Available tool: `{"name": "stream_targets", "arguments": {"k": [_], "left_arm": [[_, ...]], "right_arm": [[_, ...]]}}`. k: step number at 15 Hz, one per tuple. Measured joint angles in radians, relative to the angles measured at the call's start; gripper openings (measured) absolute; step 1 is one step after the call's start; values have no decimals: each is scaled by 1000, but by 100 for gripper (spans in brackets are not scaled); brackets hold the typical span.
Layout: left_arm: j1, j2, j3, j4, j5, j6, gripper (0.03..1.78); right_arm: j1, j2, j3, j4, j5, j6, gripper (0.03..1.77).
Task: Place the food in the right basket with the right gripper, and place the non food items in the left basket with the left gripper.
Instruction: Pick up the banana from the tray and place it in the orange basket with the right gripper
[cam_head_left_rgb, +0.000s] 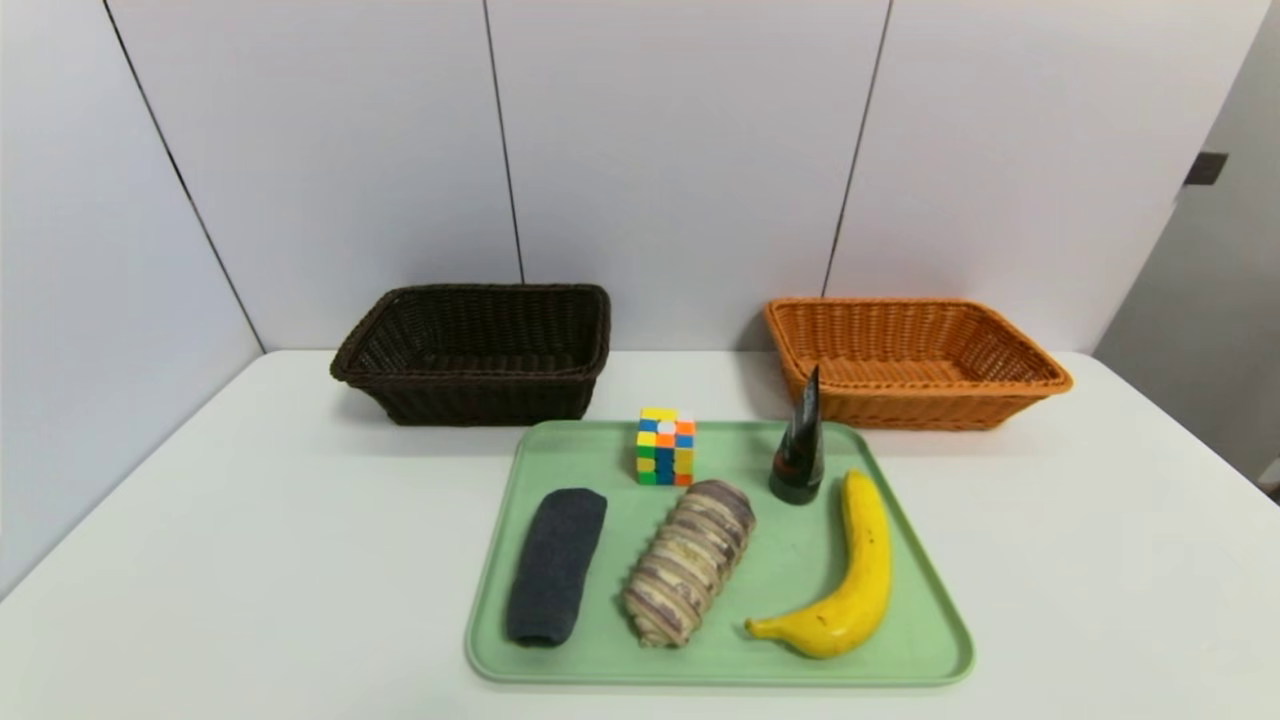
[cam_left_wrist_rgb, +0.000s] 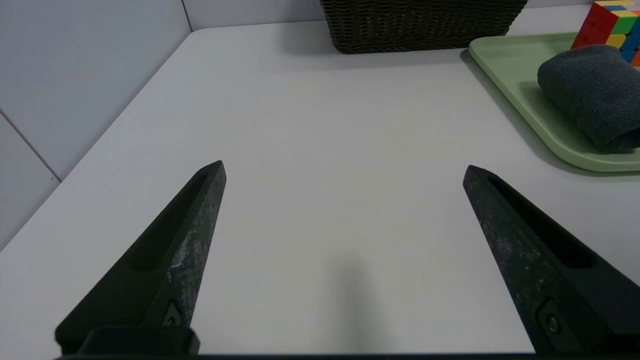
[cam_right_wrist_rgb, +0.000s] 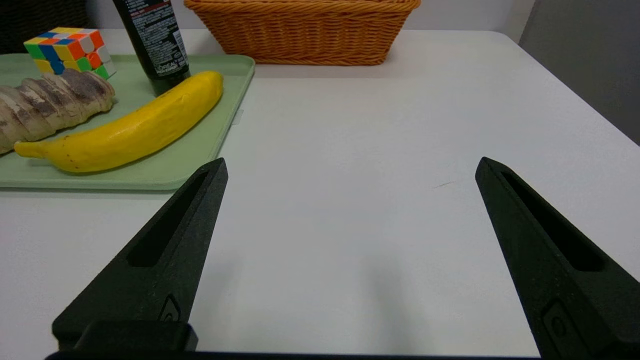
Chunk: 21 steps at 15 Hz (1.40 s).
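Observation:
On a green tray (cam_head_left_rgb: 900, 560) lie a yellow banana (cam_head_left_rgb: 850, 580), a striped bread roll (cam_head_left_rgb: 690, 560), a dark grey rolled cloth (cam_head_left_rgb: 556, 565), a multicoloured puzzle cube (cam_head_left_rgb: 666, 446) and an upright dark squeeze tube (cam_head_left_rgb: 799, 450). Behind the tray stand the dark brown left basket (cam_head_left_rgb: 480, 350) and the orange right basket (cam_head_left_rgb: 910, 360). My left gripper (cam_left_wrist_rgb: 344, 169) hangs open over bare table, off the tray's cloth side. My right gripper (cam_right_wrist_rgb: 351, 166) is open over bare table beside the banana (cam_right_wrist_rgb: 130, 130). Neither gripper shows in the head view.
The white table (cam_head_left_rgb: 250, 520) runs to grey wall panels at the back and on the left. Both baskets sit near the back edge. In the wrist views the tray's rims (cam_left_wrist_rgb: 505, 75) (cam_right_wrist_rgb: 220, 145) lie inward of each gripper.

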<state>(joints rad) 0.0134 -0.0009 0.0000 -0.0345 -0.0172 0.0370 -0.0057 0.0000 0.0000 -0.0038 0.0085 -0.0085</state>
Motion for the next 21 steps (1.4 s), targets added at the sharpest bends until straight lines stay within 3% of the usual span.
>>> {"name": "stream_targets", "arguments": {"k": [8,12,15,18,21], "left_arm": [[0,0,0,-1,1,-8,169],[0,0,-32,28,19,-24,169],[0,13,-201,206,0,-24,169],[0,111,-397,441,-38,-29,169],[0,284,-550,513,-105,-36,169]], "right_arm": [[0,0,-1,-5,-16,9,171],[0,25,-142,77,13,26,171],[-5,148,-348,232,26,102,171],[-13,341,-534,299,30,128,171],[-12,588,-728,363,32,147,171]]}}
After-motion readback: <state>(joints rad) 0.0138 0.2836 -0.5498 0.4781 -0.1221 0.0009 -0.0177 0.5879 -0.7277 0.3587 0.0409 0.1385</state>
